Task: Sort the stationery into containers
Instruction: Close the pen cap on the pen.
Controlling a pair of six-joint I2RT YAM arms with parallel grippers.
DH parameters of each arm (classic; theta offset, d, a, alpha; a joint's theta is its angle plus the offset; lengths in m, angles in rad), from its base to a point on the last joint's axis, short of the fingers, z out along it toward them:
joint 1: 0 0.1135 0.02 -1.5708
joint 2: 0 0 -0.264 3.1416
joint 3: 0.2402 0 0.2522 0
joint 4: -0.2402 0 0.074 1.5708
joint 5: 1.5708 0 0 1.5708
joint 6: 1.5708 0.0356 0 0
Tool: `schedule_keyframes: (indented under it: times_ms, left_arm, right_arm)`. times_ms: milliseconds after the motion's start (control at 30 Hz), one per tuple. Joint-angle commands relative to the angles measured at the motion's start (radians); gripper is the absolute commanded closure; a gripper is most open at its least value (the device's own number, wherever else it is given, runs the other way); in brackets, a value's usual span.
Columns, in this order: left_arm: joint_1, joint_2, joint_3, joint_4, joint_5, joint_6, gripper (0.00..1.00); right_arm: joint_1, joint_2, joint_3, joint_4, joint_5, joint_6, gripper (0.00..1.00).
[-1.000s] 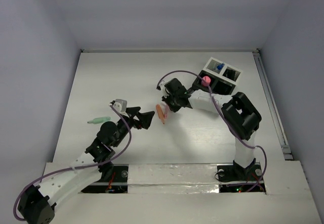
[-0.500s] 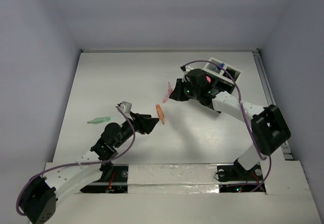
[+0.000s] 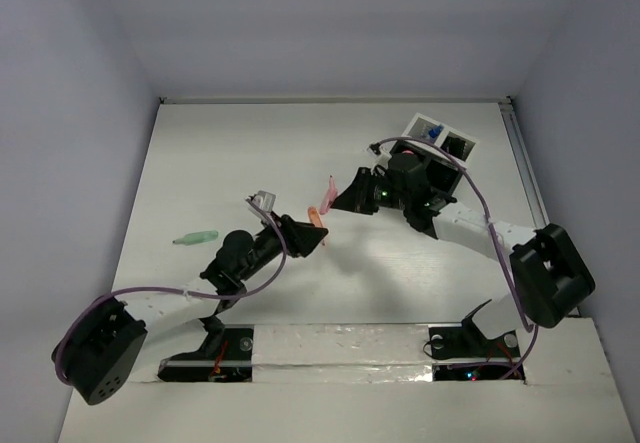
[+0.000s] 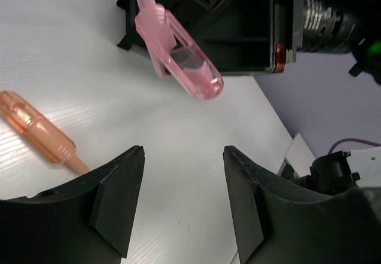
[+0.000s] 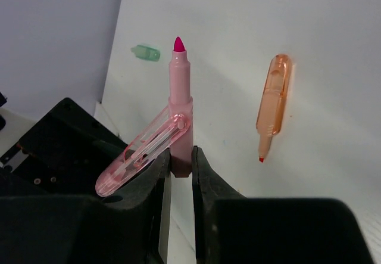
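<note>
My right gripper (image 5: 180, 162) is shut on the base of a pink marker (image 5: 180, 91). The marker is uncapped, tip up, with its clear pink cap (image 5: 143, 154) hanging at its side. In the top view the right gripper (image 3: 345, 198) holds the pink marker (image 3: 327, 195) above the table's middle. An orange marker (image 3: 318, 221) lies just below it, uncapped (image 5: 272, 100). My left gripper (image 3: 312, 240) is open and empty beside the orange marker (image 4: 41, 130), facing the pink cap (image 4: 178, 55). A green marker (image 3: 196, 236) lies at the left. The containers (image 3: 422, 124) stand at the back right, partly hidden by my right arm.
A blue piece (image 3: 432, 133) sits in the white-rimmed container. The green marker also shows far off in the right wrist view (image 5: 146, 52). White walls close the table at the back and sides. A rail (image 3: 530, 193) runs along the right edge.
My right gripper lifted the pink marker off the table, swung back, then came forward again. My left gripper advanced to the right, up to the orange marker.
</note>
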Motion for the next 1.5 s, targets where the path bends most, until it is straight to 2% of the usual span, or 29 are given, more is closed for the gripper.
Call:
schedule_keyframes:
  times_ms: [0,333,567,733,1067,1167,1267,1400,1467]
  left_arm:
    - [0.004,0.028,0.061,0.16,0.003,-0.011,0.48]
    - [0.004,0.167,0.11,0.269,0.003,-0.039,0.47]
    - [0.004,0.088,0.101,0.208,-0.041,0.03,0.44]
    - [0.004,0.02,0.076,0.186,-0.072,0.04,0.37]
    - [0.004,0.058,0.076,0.307,-0.02,0.006,0.34]
    - [0.004,0.066,0.081,0.35,-0.006,-0.003,0.42]
    - [0.004,0.06,0.085,0.364,0.002,-0.008,0.54]
    - [0.004,0.051,0.088,0.359,0.017,-0.008,0.75]
    - [0.004,0.042,0.085,0.355,0.019,-0.009,0.81]
  right_arm:
    - [-0.004,-0.065,-0.034,0.128,-0.058,0.038,1.0]
    - [0.042,-0.108,-0.141,0.194,-0.121,0.047,1.0]
    - [0.042,-0.148,-0.177,0.145,-0.139,-0.005,1.0]
    - [0.042,-0.185,-0.166,0.069,-0.193,-0.085,1.0]
    - [0.042,-0.223,-0.14,-0.015,-0.406,-0.212,1.0]
    - [0.042,-0.225,-0.147,0.005,-0.446,-0.206,1.0]
    - [0.042,-0.225,-0.149,0.001,-0.454,-0.203,1.0]
    - [0.042,-0.232,-0.152,0.005,-0.451,-0.197,1.0]
    - [0.042,-0.231,-0.154,0.015,-0.449,-0.191,1.0]
